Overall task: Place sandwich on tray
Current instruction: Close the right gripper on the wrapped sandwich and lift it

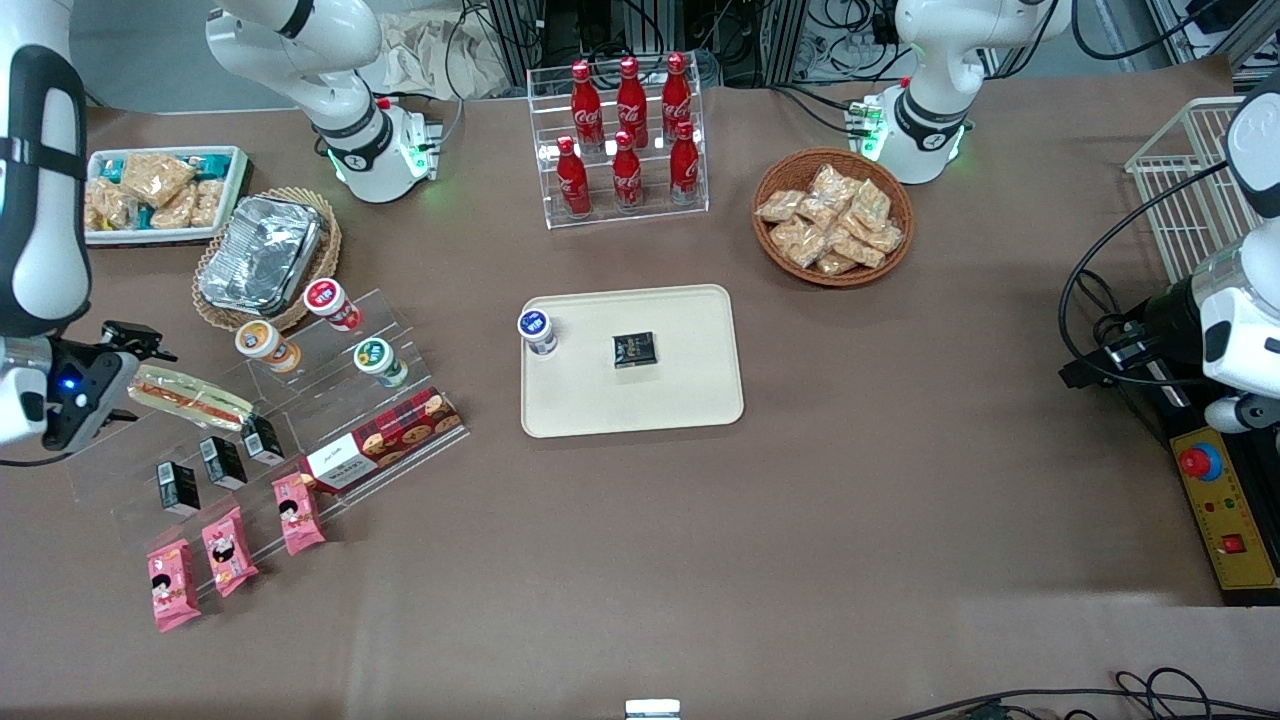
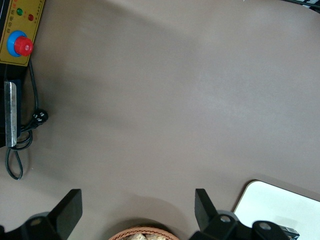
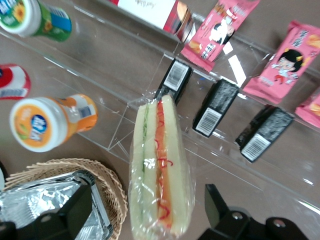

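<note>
The gripper (image 3: 147,210) is held at the working arm's end of the table, over the upper step of a clear acrylic stand (image 1: 300,400), with its two fingers (image 3: 77,210) spread wide apart. The sandwich (image 3: 159,167) lies lengthwise between those fingers, on the stand and just below the gripper; no finger is seen touching its clear wrap, and a gap is visible on each side. Pale bread with a green strip and a red-orange strip can be made out through the wrap. Just beside the gripper, a crinkled foil container (image 3: 47,210) is set in a flat wicker basket (image 3: 107,190). A little farther from the gripper, an orange-labelled cup (image 3: 52,122), a red-labelled cup (image 3: 12,82) and a green-labelled cup (image 3: 37,20) are lying on the stand. Past the tip of the sandwich, three small black boxes (image 3: 216,107) are lined up on a lower step, and pink snack packets (image 3: 285,60) are laid out next to them. The tray (image 1: 680,400) is placed well apart from the gripper, toward the middle of the table; a blue-lidded cup (image 1: 537,332) and a small black packet (image 1: 634,349) are resting on it.
</note>
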Controlling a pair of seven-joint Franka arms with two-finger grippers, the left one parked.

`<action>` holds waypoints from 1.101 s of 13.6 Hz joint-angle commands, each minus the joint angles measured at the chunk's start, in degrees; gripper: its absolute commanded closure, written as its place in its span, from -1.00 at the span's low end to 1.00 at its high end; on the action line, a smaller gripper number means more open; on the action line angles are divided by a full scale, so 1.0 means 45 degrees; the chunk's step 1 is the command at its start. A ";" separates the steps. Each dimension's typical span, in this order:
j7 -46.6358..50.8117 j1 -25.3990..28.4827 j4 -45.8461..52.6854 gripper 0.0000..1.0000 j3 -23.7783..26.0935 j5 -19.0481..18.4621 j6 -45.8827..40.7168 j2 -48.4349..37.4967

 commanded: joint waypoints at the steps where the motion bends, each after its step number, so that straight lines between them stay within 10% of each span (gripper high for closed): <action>1: -0.0528 -0.0058 -0.0960 -1.00 -0.0038 0.0337 0.0794 -0.0219; 6: -0.0764 -0.0058 -0.1471 -0.85 -0.0117 0.0278 0.1831 0.0014; 11: -0.1310 0.0001 -0.1451 0.82 -0.0117 0.0200 0.2320 0.0171; 15: -0.1155 0.0118 -0.0187 1.00 -0.0039 0.0180 0.2282 -0.0083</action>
